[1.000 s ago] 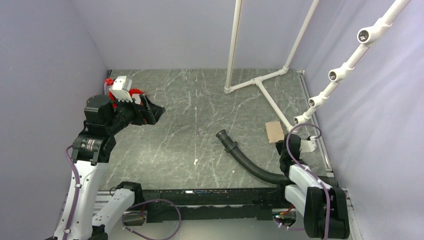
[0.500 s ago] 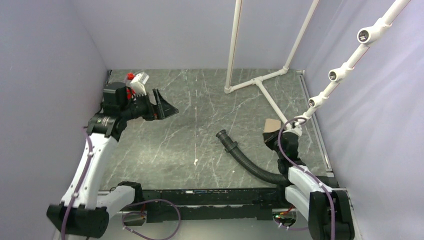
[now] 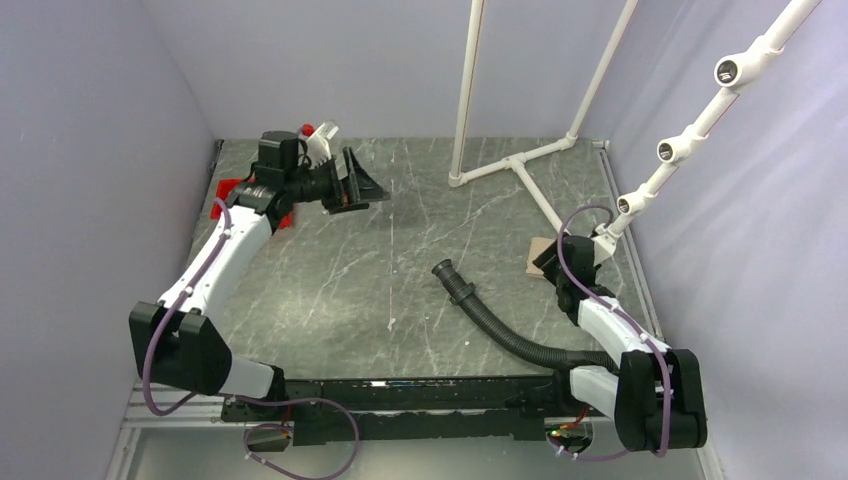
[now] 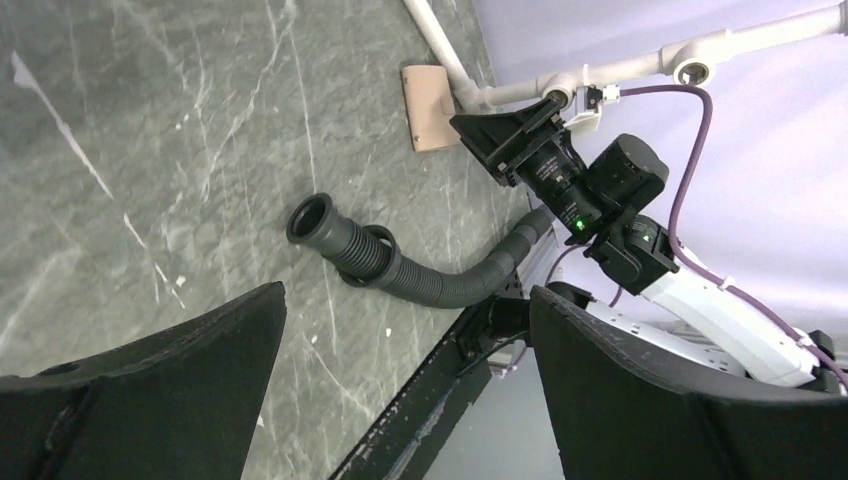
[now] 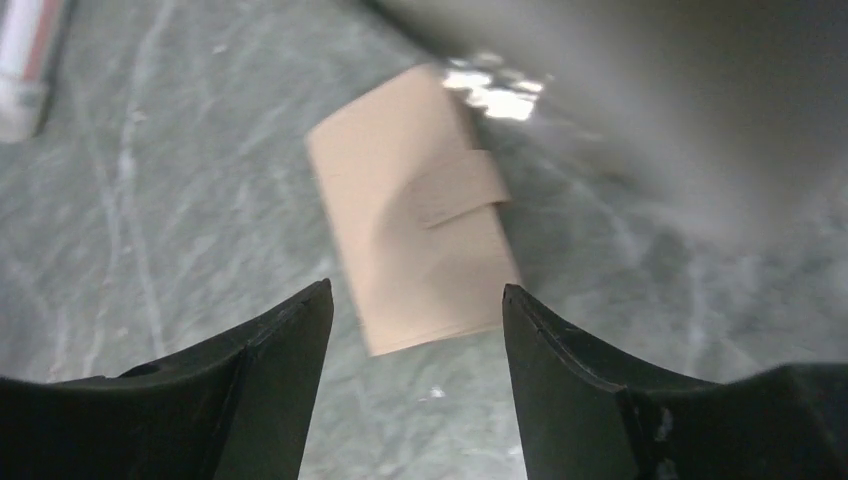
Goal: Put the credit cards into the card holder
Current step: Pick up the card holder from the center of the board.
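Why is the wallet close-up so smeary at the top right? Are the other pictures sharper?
Right wrist view: the card holder is soft-edged, with a grey smear and a white glare spot above it, probably something out of focus close to the lens. Left wrist view: the black hose and table are crisp. Top view: evenly lit, sharp, faint shadows only.

The card holder is tan, the hose black, the table grey-marbled.
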`<act>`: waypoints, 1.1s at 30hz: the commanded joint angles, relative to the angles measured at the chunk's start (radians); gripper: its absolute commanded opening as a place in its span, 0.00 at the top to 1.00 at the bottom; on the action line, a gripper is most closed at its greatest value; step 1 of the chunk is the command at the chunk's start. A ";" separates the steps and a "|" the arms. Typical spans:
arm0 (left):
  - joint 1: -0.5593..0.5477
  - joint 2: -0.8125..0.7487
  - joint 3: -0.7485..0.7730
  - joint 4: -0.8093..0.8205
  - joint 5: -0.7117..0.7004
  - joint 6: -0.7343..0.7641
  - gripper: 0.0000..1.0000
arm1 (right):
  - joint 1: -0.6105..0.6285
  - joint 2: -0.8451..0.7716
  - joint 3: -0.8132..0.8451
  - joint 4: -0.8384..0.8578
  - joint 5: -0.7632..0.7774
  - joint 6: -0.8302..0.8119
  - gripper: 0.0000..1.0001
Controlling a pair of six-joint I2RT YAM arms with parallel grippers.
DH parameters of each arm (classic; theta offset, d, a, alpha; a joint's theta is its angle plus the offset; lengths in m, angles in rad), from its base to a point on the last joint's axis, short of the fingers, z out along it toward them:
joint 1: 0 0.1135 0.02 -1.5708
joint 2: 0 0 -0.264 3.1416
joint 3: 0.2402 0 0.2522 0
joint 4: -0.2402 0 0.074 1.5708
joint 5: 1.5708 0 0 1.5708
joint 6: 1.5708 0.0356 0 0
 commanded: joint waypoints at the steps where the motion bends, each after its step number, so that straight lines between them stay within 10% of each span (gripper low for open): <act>1: -0.059 0.035 0.107 0.034 -0.066 0.070 0.04 | -0.040 -0.012 -0.010 -0.037 0.080 0.030 0.31; 10: -0.113 0.025 0.022 0.048 -0.157 0.216 0.07 | -0.062 0.066 -0.049 0.044 0.066 0.212 0.21; 16: -0.136 -0.031 -0.027 0.033 -0.230 0.296 0.07 | -0.062 0.076 -0.124 0.198 0.111 0.304 0.52; 22: -0.137 -0.025 -0.020 0.002 -0.270 0.347 0.08 | -0.062 0.164 -0.104 0.215 0.091 0.329 0.51; 26: -0.137 -0.028 -0.016 -0.007 -0.285 0.365 0.08 | -0.053 0.190 -0.094 0.242 0.064 0.297 1.00; 33: -0.133 -0.021 -0.012 -0.013 -0.289 0.364 0.08 | 0.166 0.039 -0.067 0.322 0.068 -0.034 1.00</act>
